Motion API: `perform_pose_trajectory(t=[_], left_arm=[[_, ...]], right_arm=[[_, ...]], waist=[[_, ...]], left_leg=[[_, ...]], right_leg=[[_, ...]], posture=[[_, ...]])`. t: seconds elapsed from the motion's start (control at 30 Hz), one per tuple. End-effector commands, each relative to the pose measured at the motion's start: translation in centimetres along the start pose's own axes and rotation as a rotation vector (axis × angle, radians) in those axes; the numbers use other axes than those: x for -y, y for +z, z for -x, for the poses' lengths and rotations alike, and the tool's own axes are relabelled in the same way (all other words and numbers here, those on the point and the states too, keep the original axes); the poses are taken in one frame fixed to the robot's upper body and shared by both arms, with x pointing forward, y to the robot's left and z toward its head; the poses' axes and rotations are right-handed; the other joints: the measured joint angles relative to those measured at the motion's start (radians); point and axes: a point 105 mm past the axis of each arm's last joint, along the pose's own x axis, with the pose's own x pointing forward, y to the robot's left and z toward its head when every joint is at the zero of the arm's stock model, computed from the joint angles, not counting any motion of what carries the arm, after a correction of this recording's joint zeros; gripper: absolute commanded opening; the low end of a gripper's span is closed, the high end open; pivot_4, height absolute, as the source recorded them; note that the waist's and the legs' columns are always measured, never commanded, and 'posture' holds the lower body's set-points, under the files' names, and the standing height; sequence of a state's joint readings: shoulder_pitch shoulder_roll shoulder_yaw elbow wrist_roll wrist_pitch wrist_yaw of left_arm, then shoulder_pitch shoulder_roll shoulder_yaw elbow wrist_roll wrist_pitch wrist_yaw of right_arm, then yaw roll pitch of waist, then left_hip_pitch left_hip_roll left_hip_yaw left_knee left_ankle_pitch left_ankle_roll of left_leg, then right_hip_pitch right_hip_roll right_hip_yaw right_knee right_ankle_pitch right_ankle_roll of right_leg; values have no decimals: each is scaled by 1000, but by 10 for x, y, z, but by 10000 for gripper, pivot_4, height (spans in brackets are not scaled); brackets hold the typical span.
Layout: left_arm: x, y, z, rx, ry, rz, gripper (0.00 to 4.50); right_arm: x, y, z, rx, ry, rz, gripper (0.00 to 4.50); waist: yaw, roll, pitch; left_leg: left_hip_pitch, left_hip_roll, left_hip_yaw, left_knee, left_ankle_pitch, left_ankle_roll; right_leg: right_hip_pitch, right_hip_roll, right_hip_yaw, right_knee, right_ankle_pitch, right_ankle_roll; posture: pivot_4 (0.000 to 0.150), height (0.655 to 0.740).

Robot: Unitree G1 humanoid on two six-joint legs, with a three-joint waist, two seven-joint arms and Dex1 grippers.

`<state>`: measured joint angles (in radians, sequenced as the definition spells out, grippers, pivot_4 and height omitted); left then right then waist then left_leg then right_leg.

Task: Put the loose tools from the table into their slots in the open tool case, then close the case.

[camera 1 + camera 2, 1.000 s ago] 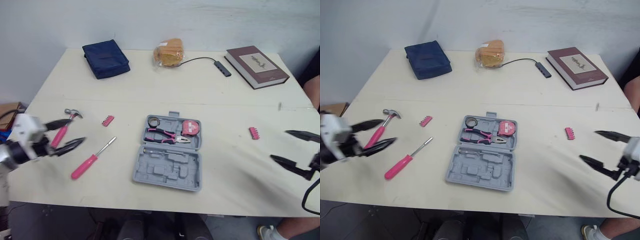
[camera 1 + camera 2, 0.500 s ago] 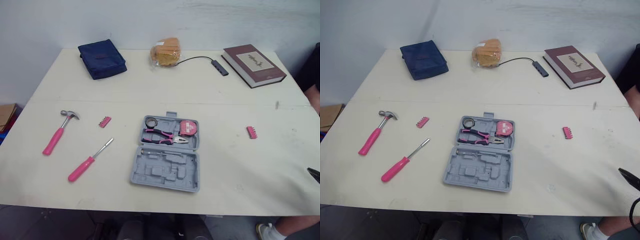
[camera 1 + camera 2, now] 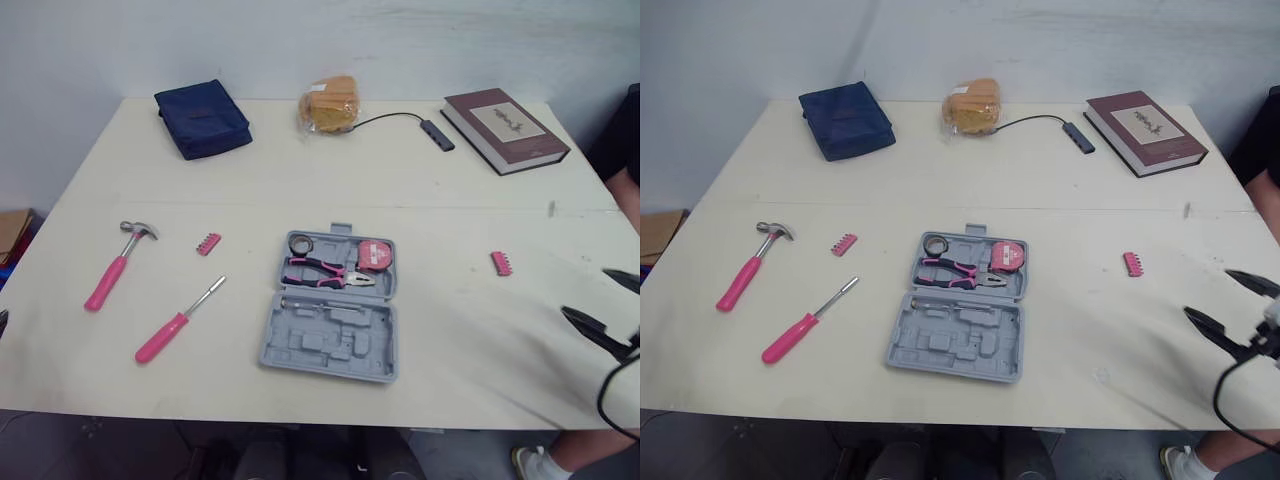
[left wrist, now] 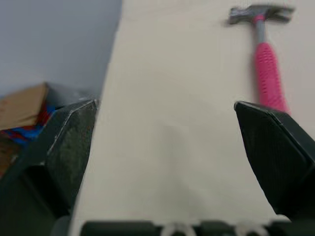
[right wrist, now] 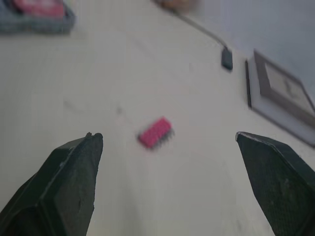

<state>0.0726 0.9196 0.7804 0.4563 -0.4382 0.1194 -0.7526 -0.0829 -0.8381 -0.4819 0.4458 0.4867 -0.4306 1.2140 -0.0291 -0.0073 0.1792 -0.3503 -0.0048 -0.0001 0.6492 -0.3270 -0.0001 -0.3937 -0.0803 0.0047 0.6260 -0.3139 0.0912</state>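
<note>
Left eye view now has the right gripper (image 3: 585,292) back over the table's (image 3: 450,180) right edge, jaws spread wide and empty, where half a second ago we saw barely a fingertip of it. A second ago both arms reached well in over the table. The left gripper (image 4: 165,103) has since drawn back to the left edge, likewise released, and its wrist view looks towards the hammer (image 4: 263,64). No tool has moved: hammer, screwdriver (image 3: 178,320) and left strip (image 3: 208,243) lie left of the open case (image 3: 335,330), and the right strip (image 3: 501,263) lies well to its right, near the right gripper. Pliers (image 3: 330,272) and tape measure (image 3: 376,255) sit in the case's far half. The near half looks empty but for a thin tool along the hinge, though we cannot vouch for every slot. We judge that no loose tool is picked up yet, and the right arm is probably lining up on the right strip.
</note>
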Motion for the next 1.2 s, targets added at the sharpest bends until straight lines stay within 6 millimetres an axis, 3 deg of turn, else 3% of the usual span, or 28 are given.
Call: perform_pose_trajectory(t=[0.03, 0.17, 0.43, 0.6, 0.77, 0.87, 1.07, 1.1, 1.2], left_arm=[[19, 24, -29, -42, -90, 48, 44874], [39, 26, -61, -148, -152, 92, 44874], [59, 13, -103, -310, -173, 123, 44874], [68, 1, -115, -357, -211, 105, 44874], [70, -14, -112, -443, -224, 122, 44874], [71, -20, -112, -452, -226, 130, 36447], [77, -23, -113, -433, -259, 144, 7640], [76, -22, -114, -421, -250, 149, 5152], [75, -6, -116, -328, -259, 109, 5187]], right_arm=[[-16, 40, -32, 164, 130, -50, 45000], [-52, 77, -62, 283, 305, -104, 45000], [-87, 114, -90, 398, 418, -83, 45000], [-106, 128, -93, 420, 503, -63, 45000], [-118, 134, -93, 432, 552, -81, 45000], [-119, 133, -92, 430, 545, -74, 45000], [-115, 123, -89, 387, 519, -57, 45000], [-115, 120, -88, 376, 519, -55, 45000], [-114, 113, -88, 355, 520, -49, 45000]], waist=[[1, 0, 0], [3, 0, 0], [3, -2, 1], [3, -3, 0], [5, -3, 0], [4, -4, 0], [5, -4, 0], [5, -4, 0], [5, -4, 0]], left_leg=[[0, 0, 0, 0, 0, 0], [-3, 0, -2, -2, 1, -2], [-6, 0, 0, 1, 1, -2], [-7, -1, 1, 2, 1, -2], [-8, -1, 2, 3, 1, -2], [-8, -1, 3, 4, 1, -2], [-8, -1, 3, 3, 1, -1], [-8, -1, 3, 4, 1, -1], [-8, -1, 3, 3, 1, -1]], right_leg=[[0, 0, 0, 0, 0, 0], [-3, 1, -2, 0, 0, 0], [-6, 2, -3, 1, 1, 2], [-8, 2, -3, 1, 1, 2], [-10, 2, -2, 3, 1, 2], [-10, 2, -1, 4, 1, 2], [-10, 2, -1, 3, 1, 2], [-10, 2, -1, 4, 1, 2], [-10, 2, 0, 3, 1, 2]], posture=[[1500, 7400], [1500, 7400], [1500, 7400], [1500, 7400], [1500, 7400], [1500, 7400], [1500, 7400], [1500, 7400], [1500, 7400]])
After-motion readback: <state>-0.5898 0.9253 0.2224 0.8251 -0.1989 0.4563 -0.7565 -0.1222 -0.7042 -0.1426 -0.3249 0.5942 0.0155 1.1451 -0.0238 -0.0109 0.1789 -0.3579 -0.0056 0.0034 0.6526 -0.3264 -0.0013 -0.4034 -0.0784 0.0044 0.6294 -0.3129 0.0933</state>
